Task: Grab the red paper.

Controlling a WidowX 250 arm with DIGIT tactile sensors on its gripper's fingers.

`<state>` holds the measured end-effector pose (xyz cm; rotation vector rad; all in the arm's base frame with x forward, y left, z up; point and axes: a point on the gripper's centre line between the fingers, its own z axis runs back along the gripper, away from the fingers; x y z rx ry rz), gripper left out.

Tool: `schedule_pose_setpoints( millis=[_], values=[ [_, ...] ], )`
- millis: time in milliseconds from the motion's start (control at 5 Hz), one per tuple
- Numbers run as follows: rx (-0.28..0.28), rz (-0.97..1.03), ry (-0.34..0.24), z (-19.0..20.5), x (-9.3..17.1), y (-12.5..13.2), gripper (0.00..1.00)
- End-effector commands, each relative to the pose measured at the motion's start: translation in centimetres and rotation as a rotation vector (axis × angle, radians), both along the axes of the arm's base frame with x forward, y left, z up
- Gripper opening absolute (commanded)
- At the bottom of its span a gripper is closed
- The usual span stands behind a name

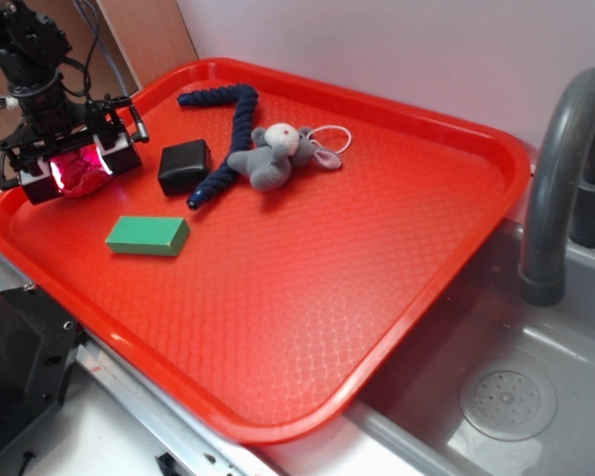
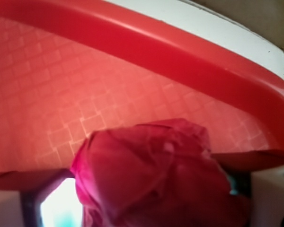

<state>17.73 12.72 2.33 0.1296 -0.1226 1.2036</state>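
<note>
- Because the gripper [image 1: 76,169] sits at the far-left corner of the red tray [image 1: 307,297], with the red paper [image 1: 81,171] between its two fingers, the grasp itself looks ready to be made: the jaws are still open around the crumpled ball.
- In the wrist view the red paper [image 2: 151,175] fills the lower middle, with a pale finger [image 2: 7,208] on either side of it; whether the ball is lifted clear of the tray floor I cannot quite tell, as that view is close and soft.
- What could go wrong, in my judgement: the paper is springy and wrinkled, so a light squeeze may let it slip out as the arm rises.
- The tray's raised rim [image 2: 189,61] lies just ahead of the gripper, so a forward or sideways drift could catch a finger on it and jolt the ball loose.
- The tray holds everything else: a black block [image 1: 183,166] just to the right of the gripper, a green block [image 1: 148,236] near and below-right, a dark blue rope [image 1: 228,134] beyond the black block, and a grey stuffed mouse [image 1: 278,154] further right still.
- Well away to the right, the sink [image 1: 535,407] and its grey faucet [image 1: 565,169] hold nothing I can see.
</note>
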Motion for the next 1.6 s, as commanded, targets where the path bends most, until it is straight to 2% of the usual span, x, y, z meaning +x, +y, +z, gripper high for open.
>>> schedule_pose_setpoints(
  millis=[0, 200, 400, 600, 800, 1000, 1200, 1400],
  values=[
    [0.03, 0.022, -0.016, 0.5, -0.5, 0.3, 0.0],
    [0.075, -0.088, -0.035, 3.2, 0.0, -0.8, 0.0],
    [0.046, -0.335, -0.109, 8.2, 0.7, -3.9, 0.0],
    [-0.109, -0.579, -0.182, 13.5, 0.4, -7.8, 0.0],
    [-0.17, -0.826, -0.207, 18.6, -1.1, -10.9, 0.0],
    [-0.292, -0.99, -0.198, 22.9, -1.7, -12.8, 0.0],
    [-0.253, -0.99, -0.247, 24.0, -2.3, -14.4, 0.0],
    [-0.244, -0.974, -0.175, 23.0, -1.6, -14.0, 0.0]
  ],
)
